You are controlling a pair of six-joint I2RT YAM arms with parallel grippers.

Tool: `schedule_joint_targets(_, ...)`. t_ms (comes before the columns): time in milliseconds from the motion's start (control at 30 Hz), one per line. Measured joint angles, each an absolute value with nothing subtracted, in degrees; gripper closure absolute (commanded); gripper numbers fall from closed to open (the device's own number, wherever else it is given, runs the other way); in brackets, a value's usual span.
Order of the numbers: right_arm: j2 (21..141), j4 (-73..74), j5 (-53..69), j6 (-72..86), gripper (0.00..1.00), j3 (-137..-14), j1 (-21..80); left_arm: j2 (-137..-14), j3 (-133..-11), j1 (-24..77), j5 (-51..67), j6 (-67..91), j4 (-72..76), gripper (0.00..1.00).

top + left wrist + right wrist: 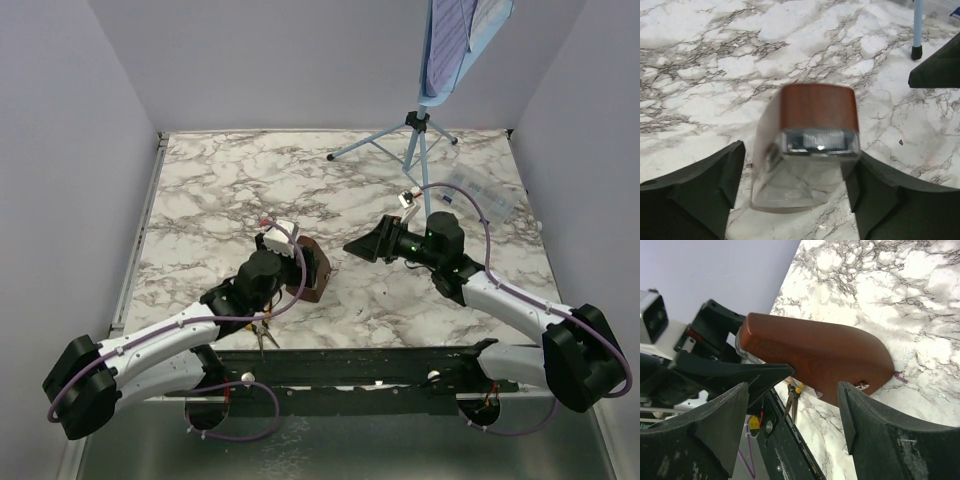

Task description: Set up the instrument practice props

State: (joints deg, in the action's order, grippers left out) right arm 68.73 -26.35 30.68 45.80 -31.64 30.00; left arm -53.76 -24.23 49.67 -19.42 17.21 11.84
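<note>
Music stand [420, 135] up, sheet [455, 30] on it, metronome [312, 270] down: we're nearly there!
Left gripper [796, 155] straddles it, fingers released; right gripper [792, 387] spread, empty.

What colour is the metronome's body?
Reddish brown, like polished wood; the metronome shows best in the right wrist view.

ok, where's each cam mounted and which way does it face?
Top external: above and behind the robot, looking down on the table; left arm and right arm show.
Left wrist: on the left arm, looking at the metronome framed by left gripper fingers.
Right wrist: on the right arm, looking leftward at the metronome past right gripper fingers.
Shared: all three see the metronome.
</note>
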Motion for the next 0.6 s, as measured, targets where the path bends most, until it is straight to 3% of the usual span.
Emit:
schedule_joint_targets(100, 68.42, -25.98, 30.68, 45.34, 0.22, -31.64, 30.00, -54.81, -29.43, 49.69, -20.21, 20.49, 6.15, 0.01)
schedule_joint_targets(300, 67.48, -25.50, 30.70, 44.95, 0.23, -31.59, 30.00, -61.04, -44.16, 49.23, -18.61, 26.22, -7.51, 0.01)
schedule_joint_targets(500, 67.09, -25.50, 30.74, 44.95, 0.23, -31.03, 30.00, -68.05, -51.37, 48.31, -16.10, 26.94, -16.75, 0.01)
schedule_joint_targets(600, 66.04, -25.15, 30.70, 44.95, 0.22, -30.35, 30.00, -70.04, -52.03, 47.51, -14.63, 26.39, -20.01, 0.07)
